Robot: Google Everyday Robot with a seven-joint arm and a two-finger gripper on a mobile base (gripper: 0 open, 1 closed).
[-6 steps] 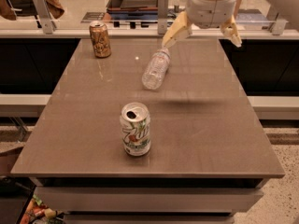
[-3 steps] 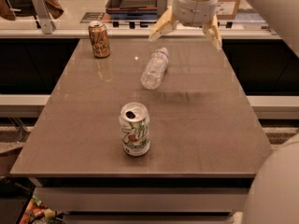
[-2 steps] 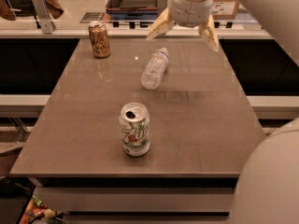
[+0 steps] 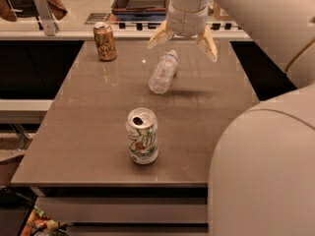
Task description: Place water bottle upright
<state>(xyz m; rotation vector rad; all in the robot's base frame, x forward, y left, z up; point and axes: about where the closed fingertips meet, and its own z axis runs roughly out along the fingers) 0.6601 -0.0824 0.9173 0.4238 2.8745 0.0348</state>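
The water bottle (image 4: pixel 163 72) is clear ribbed plastic and lies on its side near the middle back of the brown table (image 4: pixel 88 132), cap end pointing away toward the back right. My gripper (image 4: pixel 183 44) hangs open just above and behind the bottle's cap end, its two cream fingers (image 4: pixel 208 44) spread wide to either side. It holds nothing and does not touch the bottle.
A white-green soda can (image 4: pixel 142 136) stands upright near the table's front. A gold-brown soda can (image 4: pixel 105 41) stands at the back left. My large white arm (image 4: pixel 261 146) fills the right side of the view. A counter with boxes runs behind the table.
My gripper has moved left and down toward the bottle's cap end, and my arm has swung further into the right of the view. The bottle and both cans have not moved.
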